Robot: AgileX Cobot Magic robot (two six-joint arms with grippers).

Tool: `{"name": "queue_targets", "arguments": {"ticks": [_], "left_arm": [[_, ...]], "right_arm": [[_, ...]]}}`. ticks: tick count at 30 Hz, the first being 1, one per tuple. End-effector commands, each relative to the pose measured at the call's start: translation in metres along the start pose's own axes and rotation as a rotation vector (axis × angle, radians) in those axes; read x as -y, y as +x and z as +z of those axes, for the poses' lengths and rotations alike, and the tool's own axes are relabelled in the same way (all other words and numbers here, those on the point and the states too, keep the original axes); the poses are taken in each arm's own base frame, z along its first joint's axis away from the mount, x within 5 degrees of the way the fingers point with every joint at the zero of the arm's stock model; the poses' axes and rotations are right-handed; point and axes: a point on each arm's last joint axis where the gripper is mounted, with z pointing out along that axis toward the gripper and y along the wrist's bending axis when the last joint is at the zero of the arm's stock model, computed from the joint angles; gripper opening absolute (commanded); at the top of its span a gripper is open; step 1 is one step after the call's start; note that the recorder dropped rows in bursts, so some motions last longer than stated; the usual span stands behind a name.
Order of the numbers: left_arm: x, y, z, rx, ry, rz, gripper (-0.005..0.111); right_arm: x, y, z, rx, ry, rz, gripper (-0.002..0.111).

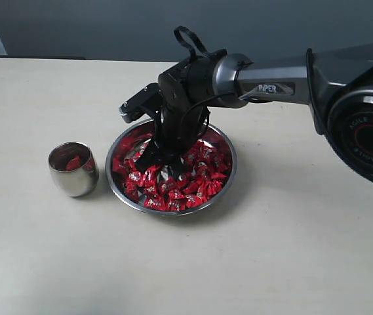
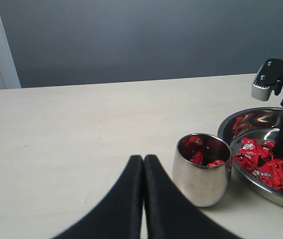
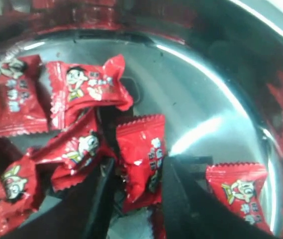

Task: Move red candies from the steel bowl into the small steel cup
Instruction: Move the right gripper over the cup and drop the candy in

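Our right gripper [image 3: 139,163] is sitting low inside the steel bowl [image 1: 231,147], its jaws standing narrowly apart either side of one of the red candies [image 3: 140,144]; whether they are pinching it, we cannot tell. Our left gripper [image 2: 142,159] is hovering pressed together and empty near the small steel cup [image 2: 202,169], which is holding a few candies just beside the bowl.

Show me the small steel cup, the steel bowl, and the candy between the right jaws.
small steel cup [image 2: 201,181], left wrist view, outer wall.
steel bowl [image 1: 234,169], exterior view, right rim.
candy [image 3: 140,159], right wrist view, wrapper middle.
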Motion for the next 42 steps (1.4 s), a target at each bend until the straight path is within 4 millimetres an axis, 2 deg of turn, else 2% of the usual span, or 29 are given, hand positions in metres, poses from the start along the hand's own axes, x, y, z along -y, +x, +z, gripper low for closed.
{"name": "queue_targets", "arguments": {"ticks": [1, 3, 7, 9, 12, 20, 24, 27, 33, 37, 42], "left_arm": [[0.0, 0.001, 0.0, 0.002, 0.002, -0.001, 0.0], [0.0, 0.001, 0.0, 0.002, 0.002, -0.001, 0.0], [0.0, 0.001, 0.0, 0.002, 0.002, -0.001, 0.0], [0.0, 0.001, 0.0, 0.002, 0.002, -0.001, 0.0], [0.0, 0.001, 0.0, 0.002, 0.002, -0.001, 0.0], [0.0, 0.001, 0.0, 0.002, 0.002, -0.001, 0.0], [0.0, 0.001, 0.0, 0.002, 0.002, -0.001, 0.0], [0.0, 0.001, 0.0, 0.002, 0.002, -0.001, 0.0], [0.0, 0.001, 0.0, 0.002, 0.002, -0.001, 0.0], [0.0, 0.001, 0.0, 0.002, 0.002, -0.001, 0.0], [0.0, 0.001, 0.0, 0.002, 0.002, -0.001, 0.0]], "right_arm": [[0.002, 0.002, 0.005, -0.006, 0.003, 0.007, 0.032], [0.002, 0.002, 0.005, -0.008, 0.003, 0.007, 0.029], [0.003, 0.003, 0.005, -0.014, 0.005, 0.003, 0.006], [0.003, 0.002, 0.002, -0.011, 0.006, 0.004, -0.001], [0.004, -0.001, -0.009, 0.011, 0.01, 0.007, -0.001], [0.008, -0.015, -0.062, 0.14, 0.024, 0.025, -0.001], [0.005, -0.019, -0.079, 0.186, -0.03, 0.085, -0.001], [-0.002, -0.022, -0.087, 0.212, -0.105, 0.129, -0.001], [-0.042, -0.031, -0.095, 0.294, -0.317, 0.033, -0.001], [-0.065, -0.04, -0.099, 0.378, -0.34, 0.001, -0.001], [-0.079, -0.046, -0.102, 0.441, -0.327, -0.012, -0.001]]}}
